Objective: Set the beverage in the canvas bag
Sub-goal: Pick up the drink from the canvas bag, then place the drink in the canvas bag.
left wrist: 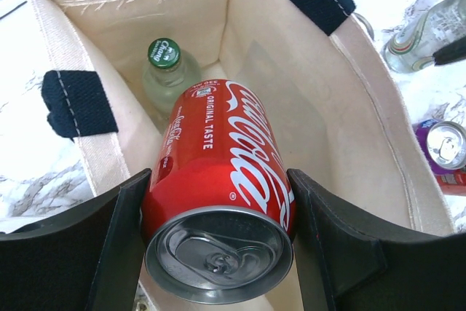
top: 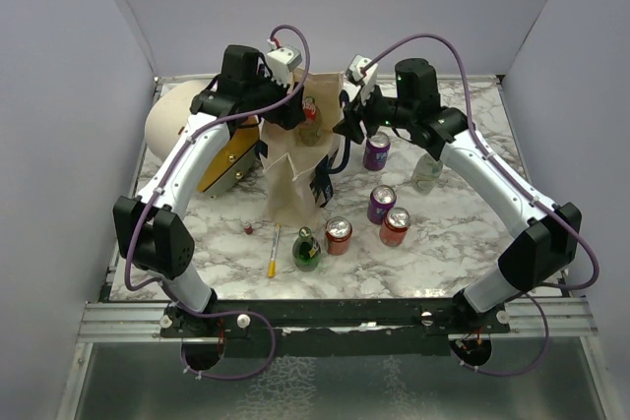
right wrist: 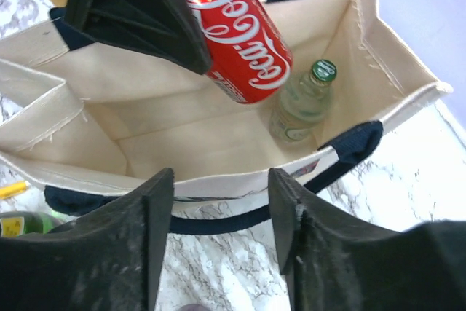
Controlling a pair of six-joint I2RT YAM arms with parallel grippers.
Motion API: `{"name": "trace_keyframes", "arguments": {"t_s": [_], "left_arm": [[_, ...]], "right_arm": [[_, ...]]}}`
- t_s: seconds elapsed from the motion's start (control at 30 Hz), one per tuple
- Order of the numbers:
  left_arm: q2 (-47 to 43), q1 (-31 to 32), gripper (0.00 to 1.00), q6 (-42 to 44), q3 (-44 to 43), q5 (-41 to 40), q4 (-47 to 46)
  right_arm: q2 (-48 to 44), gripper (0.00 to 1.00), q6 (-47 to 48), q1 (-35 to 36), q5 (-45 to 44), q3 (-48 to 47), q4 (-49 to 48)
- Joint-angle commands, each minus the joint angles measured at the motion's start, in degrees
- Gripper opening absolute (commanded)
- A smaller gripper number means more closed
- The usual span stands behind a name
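Note:
The cream canvas bag [top: 292,169] stands upright mid-table with its mouth open. My left gripper [top: 301,117] is shut on a red Coca-Cola can [left wrist: 218,172] and holds it tilted over the bag's mouth [left wrist: 291,100]. A green-capped clear bottle [left wrist: 166,71] stands inside the bag. My right gripper [right wrist: 220,180] is open at the bag's near rim [right wrist: 218,180], with the navy handle [right wrist: 226,220] running across the gap between its fingers. The can [right wrist: 240,34] and the bottle inside [right wrist: 302,100] also show in the right wrist view. In the top view the right gripper [top: 347,128] sits at the bag's right edge.
On the table right of the bag are two purple cans [top: 377,151] [top: 381,204], two red cans [top: 395,226] [top: 338,235] and a clear bottle [top: 426,172]. A green bottle [top: 306,250] and a yellow pen [top: 273,253] lie in front. A cream-and-orange box stands at the left.

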State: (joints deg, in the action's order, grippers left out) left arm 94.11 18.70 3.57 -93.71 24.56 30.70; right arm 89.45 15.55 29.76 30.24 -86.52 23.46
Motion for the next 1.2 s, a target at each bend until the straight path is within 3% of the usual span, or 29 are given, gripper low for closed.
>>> {"name": "trace_keyframes", "arguments": {"t_s": [0.0, 0.23, 0.67, 0.87, 1.17], "left_arm": [[0.1, 0.7, 0.00, 1.3, -4.5, -3.4, -1.7], [3.5, 2.4, 0.00, 1.6, -6.4, -5.1, 2.5], [7.5, 4.7, 0.00, 1.7, -5.0, -6.7, 0.3], [5.1, 4.8, 0.00, 2.1, 1.0, -6.2, -5.0], [8.5, 4.8, 0.00, 3.7, -0.3, -6.5, -5.2]], "right_arm": [[-0.5, 0.57, -6.0, -0.4, -7.2, -1.4, -2.1], [1.7, 0.64, -12.3, -0.7, -14.9, -4.9, -1.6], [8.9, 0.63, -18.1, -0.9, -20.6, -10.8, -0.8], [10.8, 0.56, -21.0, -3.4, -19.0, -10.2, -0.3], [12.4, 0.49, -20.5, -5.5, -13.2, -9.1, -0.1]]}}
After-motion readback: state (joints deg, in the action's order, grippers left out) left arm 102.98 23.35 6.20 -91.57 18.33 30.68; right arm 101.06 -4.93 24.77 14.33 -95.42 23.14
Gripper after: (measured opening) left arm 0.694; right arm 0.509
